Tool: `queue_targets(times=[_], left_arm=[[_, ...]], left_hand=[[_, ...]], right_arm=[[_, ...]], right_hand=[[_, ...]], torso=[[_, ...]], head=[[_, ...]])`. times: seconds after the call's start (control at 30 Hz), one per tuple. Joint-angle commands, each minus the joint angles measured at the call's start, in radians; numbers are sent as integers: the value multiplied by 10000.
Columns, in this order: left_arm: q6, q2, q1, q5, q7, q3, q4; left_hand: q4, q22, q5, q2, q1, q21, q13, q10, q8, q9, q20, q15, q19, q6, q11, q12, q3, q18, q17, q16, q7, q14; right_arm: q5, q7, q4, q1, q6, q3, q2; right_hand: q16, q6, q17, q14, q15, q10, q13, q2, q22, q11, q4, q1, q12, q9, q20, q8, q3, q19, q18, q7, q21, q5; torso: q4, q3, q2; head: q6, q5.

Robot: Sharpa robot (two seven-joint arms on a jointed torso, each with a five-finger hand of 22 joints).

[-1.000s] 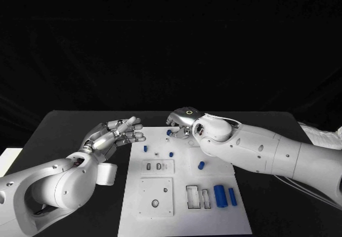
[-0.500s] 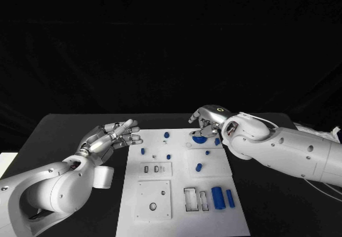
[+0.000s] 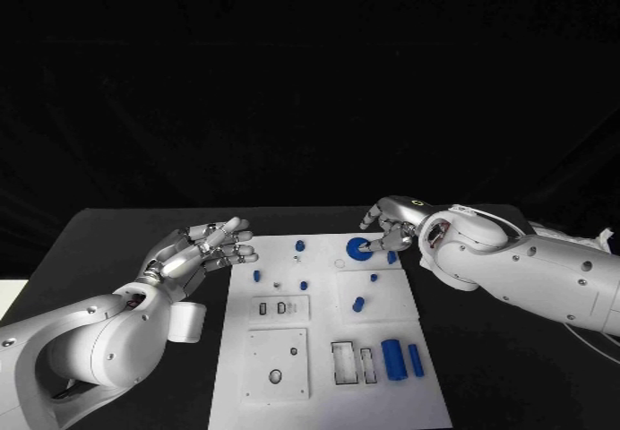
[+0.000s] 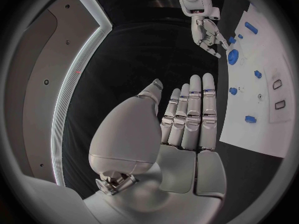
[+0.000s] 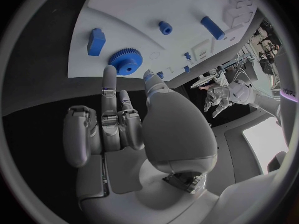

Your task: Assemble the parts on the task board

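The white task board (image 3: pixel 330 269) lies mid-table. A blue gear (image 3: pixel 358 250) rests flat near its far right corner, also seen in the right wrist view (image 5: pixel 126 62). My right hand (image 3: pixel 391 226) hovers just right of the gear and holds nothing. One finger (image 5: pixel 109 77) stretches toward the gear's rim and the others are curled. My left hand (image 3: pixel 204 249) floats off the board's far left corner with fingers straight and apart (image 4: pixel 187 119), empty. Small blue parts (image 3: pixel 300 244) dot the far half. Two blue cylinders (image 3: pixel 392 358) lie at the near right.
Recessed white plates (image 3: pixel 282 358) and rectangular slots (image 3: pixel 348 361) fill the board's near half. A blue block (image 5: pixel 95 41) lies close to the gear, by the board's right edge. Black table (image 3: pixel 129 233) stretches out on both sides of the board.
My right hand swept from the board's far middle to its far right corner. The blue gear, unseen a second ago, now lies uncovered on the board. My left hand barely moved.
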Motion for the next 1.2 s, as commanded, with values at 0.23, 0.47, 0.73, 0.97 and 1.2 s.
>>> queue_targets(times=[0.23,0.47,0.73,0.97,1.2], left_arm=[[248,46,10,15,35,8,-35],[253,46,10,15,26,8,-44],[266,43,10,15,21,8,-41],[274,48,10,15,14,8,-49],[279,47,10,15,8,8,-56]], left_hand=[[-73,-3,-45,6,82,48,-10,-39,-53,-13,58,6,-42,-4,45,-34,10,90,17,-31,54,-85],[-73,-3,-45,6,82,48,-10,-39,-53,-13,58,6,-42,-4,45,-34,10,90,17,-31,54,-85],[-83,-3,-44,14,88,50,-7,-29,-61,-11,60,5,-47,6,41,-41,14,92,29,-40,48,-84],[-83,-3,-44,14,88,50,-7,-29,-61,-11,60,5,-47,6,41,-41,14,92,29,-40,48,-84],[-83,-3,-44,14,88,50,-7,-29,-61,-11,60,5,-47,6,41,-41,14,92,29,-40,48,-84]], right_arm=[[-75,-186,-169,-73,517,4,224],[-331,-293,-256,-102,697,4,301],[-521,-378,-426,-142,787,4,413],[-616,-420,-608,-171,862,4,570],[-633,-437,-746,-216,977,4,656]], right_hand=[[-41,-11,22,214,84,732,2055,71,126,23,6,247,296,15,9,134,59,100,-192,-17,95,21],[-45,89,31,204,71,1051,2566,231,404,12,-262,541,805,21,1,253,276,191,-244,-31,234,-105],[-45,85,32,202,73,1090,2625,227,463,16,-310,562,865,14,1,260,321,209,-255,-28,263,-157],[-45,78,33,201,74,1090,2625,238,460,18,-321,564,865,10,1,260,341,207,-254,-25,263,-178],[-46,110,34,198,74,1090,2625,333,508,20,-360,574,865,8,3,285,443,221,-263,-23,288,-178]], torso=[[23,-18,-8],[18,-21,-1],[28,-22,-4],[30,-17,-10],[21,-17,-6]], head=[[-62,-13],[-78,-47],[-105,-44],[-128,-36],[-142,-33]])
